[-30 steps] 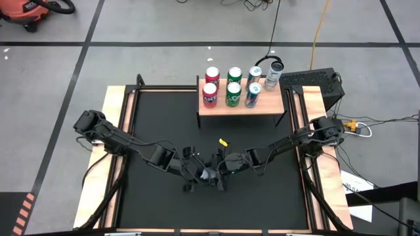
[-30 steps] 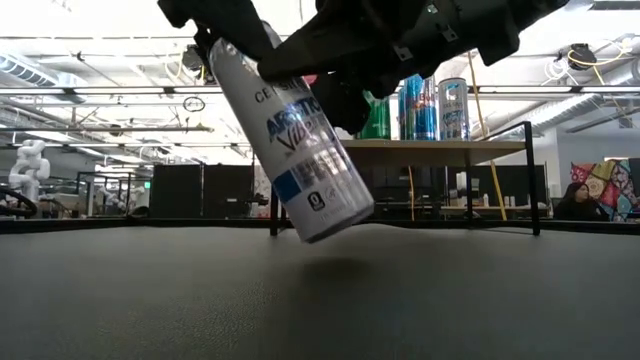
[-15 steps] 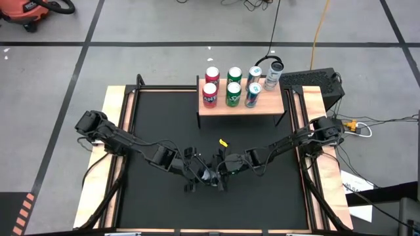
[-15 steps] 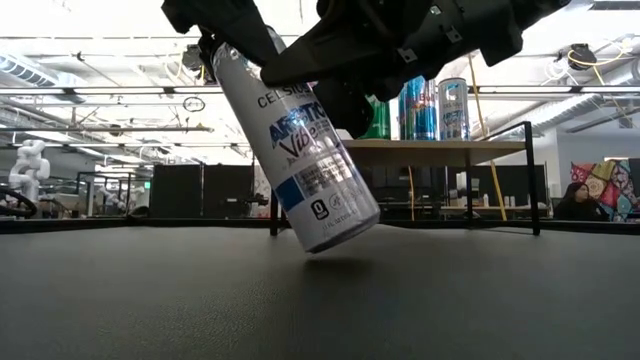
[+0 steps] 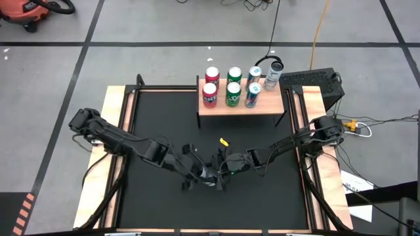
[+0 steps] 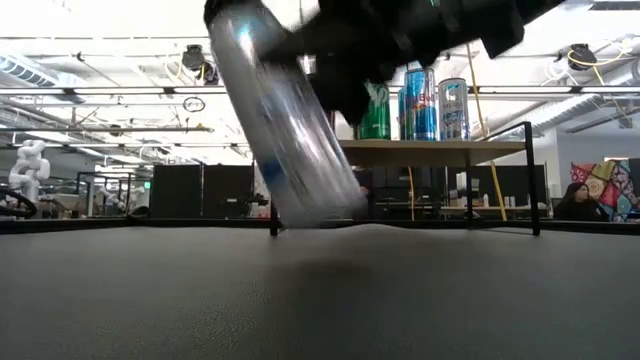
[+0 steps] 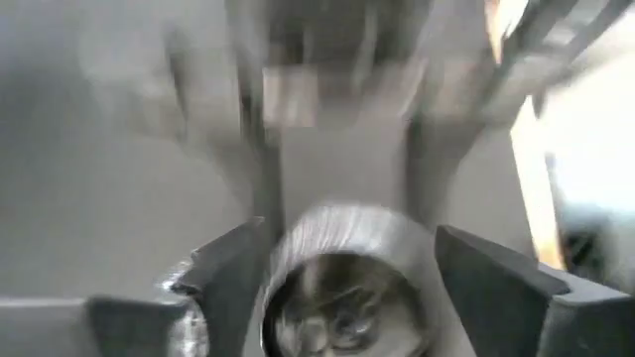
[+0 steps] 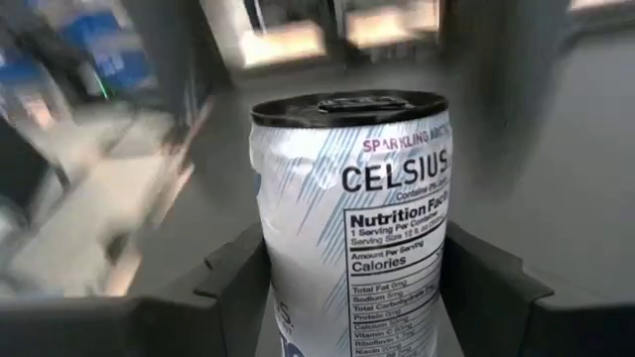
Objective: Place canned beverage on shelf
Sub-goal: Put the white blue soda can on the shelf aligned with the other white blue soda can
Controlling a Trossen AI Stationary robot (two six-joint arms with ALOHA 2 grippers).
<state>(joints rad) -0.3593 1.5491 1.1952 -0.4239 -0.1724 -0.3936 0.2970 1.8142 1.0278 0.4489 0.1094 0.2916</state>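
Note:
A tall white Celsius can [image 5: 209, 174] hangs tilted above the middle of the black mat, blurred in the low view [image 6: 285, 130]. My left gripper [image 5: 197, 176] and my right gripper [image 5: 220, 172] meet at it from either side, both shut on it. The shelf [image 5: 239, 107], a light-wood plank on thin black legs, stands at the mat's far edge. It carries several upright cans, red, green, blue and white. It also shows in the low view [image 6: 440, 150]. My left gripper pinches the can's lid end [image 7: 288, 248] between its two fingers; its wrist view looks straight onto the lid, so the fingers run along the can. My right gripper pinches the can's side wall [image 8: 273, 268] below the lid, fingers across it. The can is tilted and clear of the mat.
A small yellow tag sits on my right gripper. Wooden side rails [image 5: 115, 131] frame the mat. A black box and headphones [image 5: 315, 80] sit beside the shelf's right end. A person [image 6: 575, 200] sits far behind.
The can has dipped a little, then risen a little off the mat, still tilted, and is now blurred with motion. My left arm's shoulder end has shifted toward the table's left edge. Both grippers stay at the can.

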